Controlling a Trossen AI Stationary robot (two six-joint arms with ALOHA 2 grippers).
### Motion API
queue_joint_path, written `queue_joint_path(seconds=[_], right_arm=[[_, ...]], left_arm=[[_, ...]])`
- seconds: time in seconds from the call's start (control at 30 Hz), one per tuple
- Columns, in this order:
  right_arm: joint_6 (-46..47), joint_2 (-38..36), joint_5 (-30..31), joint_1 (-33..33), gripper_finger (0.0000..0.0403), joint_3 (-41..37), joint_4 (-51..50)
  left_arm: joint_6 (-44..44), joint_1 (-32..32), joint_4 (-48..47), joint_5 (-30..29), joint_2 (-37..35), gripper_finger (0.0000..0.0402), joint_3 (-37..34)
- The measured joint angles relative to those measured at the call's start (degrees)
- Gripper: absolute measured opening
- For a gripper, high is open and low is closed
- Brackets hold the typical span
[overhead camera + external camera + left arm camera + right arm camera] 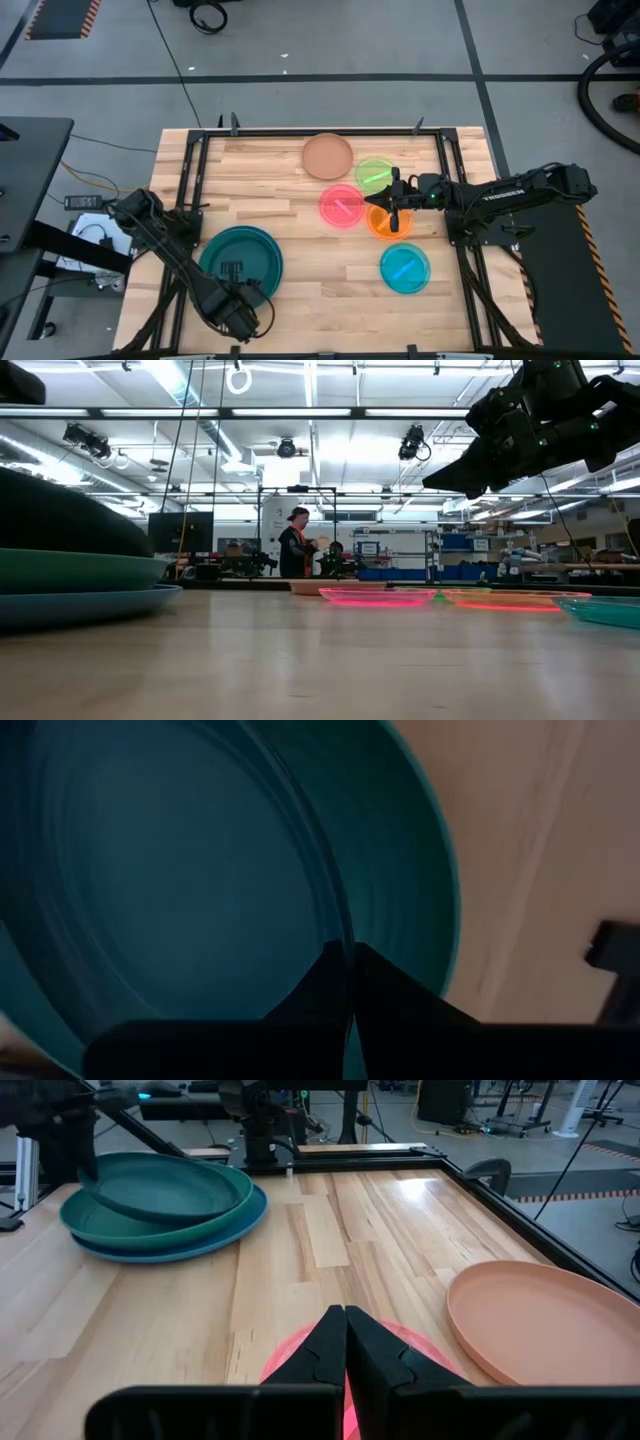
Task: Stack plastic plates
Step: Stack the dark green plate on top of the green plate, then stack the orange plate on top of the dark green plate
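Note:
The dark-teal plate sits tilted on the teal plate, which lies on the blue plate, at the table's near left. My left gripper is shut at that stack's near edge. The tan, green, pink, orange and cyan plates lie flat on the right half. My right gripper hovers shut above the pink plate's right edge, well off the table in the low view. My left gripper pinches the dark-teal plate by its rim at the side toward the table's near edge, the rim running between the two fingers. The plate is tilted: the held side is raised, and the far side rests inside the teal plate.
A black frame rail runs around the table. Bare wood lies between the left stack and the small plates. A person stands in the room far behind the table.

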Motion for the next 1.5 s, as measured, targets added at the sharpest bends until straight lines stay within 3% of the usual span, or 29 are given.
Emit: queue_joint_path(seconds=[0.2,0.67,1.0,1.27,1.5], right_arm=[[0.09,0.0,0.0,0.0,0.0011,0.0,-0.3],[0.1,0.0,0.0,0.0,0.0011,0.0,-0.4],[0.1,0.02,0.0,0.02,0.0011,0.0,-0.38],[0.1,0.0,0.0,0.0,0.0011,0.0,-0.38],[0.07,0.0,0.0,0.0,0.0011,0.0,-0.38]], left_arm=[[-1.27,-0.09,1.43,1.55,0.01,0.002,0.0],[-4.89,-0.31,0.4,1.37,0.01,0.0109,0.0],[-4.81,1.61,2.47,1.79,0.01,0.0116,0.0],[3.43,6.53,6.7,1.72,0.01,0.0117,0.0],[16.36,11.57,10.29,1.0,0.01,0.0117,0.02]])
